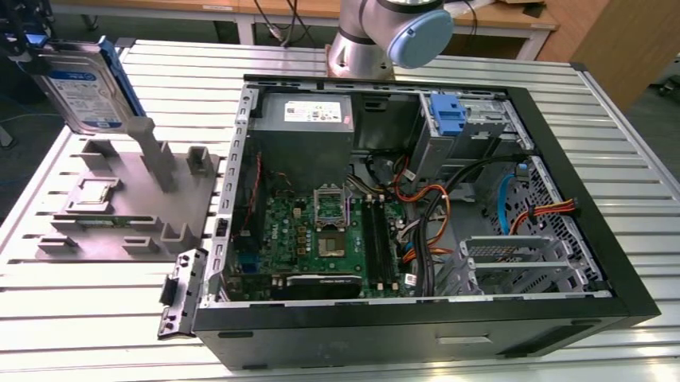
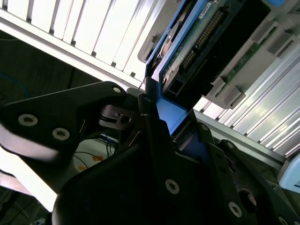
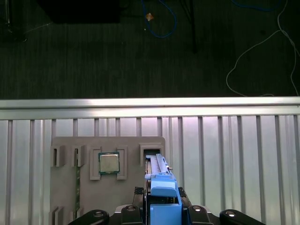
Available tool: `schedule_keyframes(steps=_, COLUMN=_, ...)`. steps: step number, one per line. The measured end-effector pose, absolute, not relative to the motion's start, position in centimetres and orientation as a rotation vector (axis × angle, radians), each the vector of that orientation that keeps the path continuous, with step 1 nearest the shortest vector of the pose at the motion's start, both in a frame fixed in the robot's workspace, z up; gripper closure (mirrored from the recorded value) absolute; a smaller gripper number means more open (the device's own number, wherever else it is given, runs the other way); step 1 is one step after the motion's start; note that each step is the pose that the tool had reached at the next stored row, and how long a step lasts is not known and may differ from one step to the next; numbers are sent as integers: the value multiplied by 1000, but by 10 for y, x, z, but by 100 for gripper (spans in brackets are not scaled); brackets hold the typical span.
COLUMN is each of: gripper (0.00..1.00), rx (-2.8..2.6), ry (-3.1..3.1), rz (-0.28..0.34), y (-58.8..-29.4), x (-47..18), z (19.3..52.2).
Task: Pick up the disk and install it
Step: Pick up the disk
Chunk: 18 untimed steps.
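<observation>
The gripper (image 3: 163, 212) is clamped on the bright blue carrier of the disk (image 1: 81, 86), which is gripped from both sides in both wrist views. The disk is held on edge and slightly tilted above the grey fixture block (image 1: 115, 208) at the exterior view's left, close to the block's tall post (image 1: 155, 159); whether it touches the post cannot be told. The fixture block, with a square chip (image 3: 108, 163) seated in it, is set on the slatted table (image 1: 85, 318) just beside the opened computer case (image 1: 425, 326), where a blue bracket (image 1: 451, 119) is mounted in the upper drive bay.
</observation>
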<state>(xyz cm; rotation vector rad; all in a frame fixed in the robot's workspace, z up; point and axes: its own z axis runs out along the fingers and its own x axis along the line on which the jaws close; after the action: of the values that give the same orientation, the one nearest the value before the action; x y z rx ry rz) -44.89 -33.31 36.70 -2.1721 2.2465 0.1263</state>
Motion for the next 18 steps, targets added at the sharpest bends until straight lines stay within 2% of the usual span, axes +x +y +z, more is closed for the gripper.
schedule_keyframes(steps=18, gripper=64, rx=-2172, ry=2247, rz=125, y=-333, x=-449, z=372)
